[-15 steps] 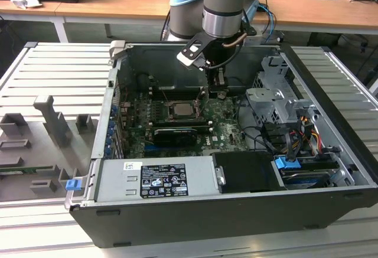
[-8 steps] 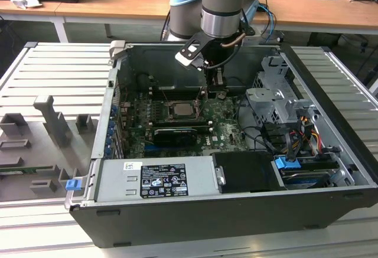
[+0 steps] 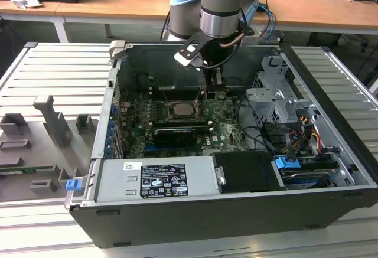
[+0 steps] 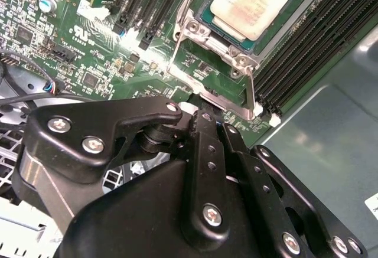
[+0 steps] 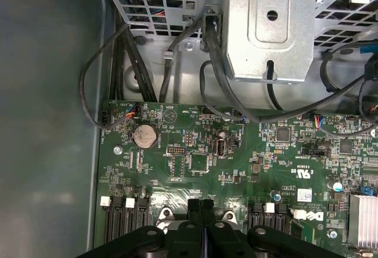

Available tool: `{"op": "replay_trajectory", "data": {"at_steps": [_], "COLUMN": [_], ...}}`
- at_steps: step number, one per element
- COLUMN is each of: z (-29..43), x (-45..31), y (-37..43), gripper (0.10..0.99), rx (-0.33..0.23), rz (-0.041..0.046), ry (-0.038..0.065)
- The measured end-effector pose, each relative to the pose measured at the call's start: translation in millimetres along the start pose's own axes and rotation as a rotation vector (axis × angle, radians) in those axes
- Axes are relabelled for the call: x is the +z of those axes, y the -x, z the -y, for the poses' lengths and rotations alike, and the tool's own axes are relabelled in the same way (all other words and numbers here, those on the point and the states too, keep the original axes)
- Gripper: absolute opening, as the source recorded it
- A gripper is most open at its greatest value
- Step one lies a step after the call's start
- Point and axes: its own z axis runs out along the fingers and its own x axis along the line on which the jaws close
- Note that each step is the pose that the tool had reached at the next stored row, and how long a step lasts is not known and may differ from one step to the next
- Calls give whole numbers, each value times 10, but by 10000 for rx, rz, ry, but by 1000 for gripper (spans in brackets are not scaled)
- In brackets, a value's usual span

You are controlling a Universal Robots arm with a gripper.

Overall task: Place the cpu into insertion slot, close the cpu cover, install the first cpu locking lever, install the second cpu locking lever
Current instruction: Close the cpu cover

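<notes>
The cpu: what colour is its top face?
The cpu face is pale tan-silver, best seen in the second wrist view.

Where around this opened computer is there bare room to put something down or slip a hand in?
Bare: the ribbed grey metal tabletop on the exterior view's right of the black computer case, and the flat top of the silver power-supply box inside it. Crowded: the green motherboard beneath the arm's black fingers, and the cable-filled grey drive cage.

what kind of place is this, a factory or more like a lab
Probably a robotics lab or test workshop rather than a factory line. An opened desktop computer case sits on a ribbed metal workbench, a robot arm reaches down into it, and wooden office desks stand behind.
</notes>
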Motion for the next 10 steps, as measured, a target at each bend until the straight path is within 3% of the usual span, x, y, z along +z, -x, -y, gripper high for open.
{"op": "replay_trajectory", "data": {"at_steps": [10], "z": [21], "x": [-1], "y": [-1], "gripper": [106], "rx": [0], "rz": [0], "ry": [0]}}
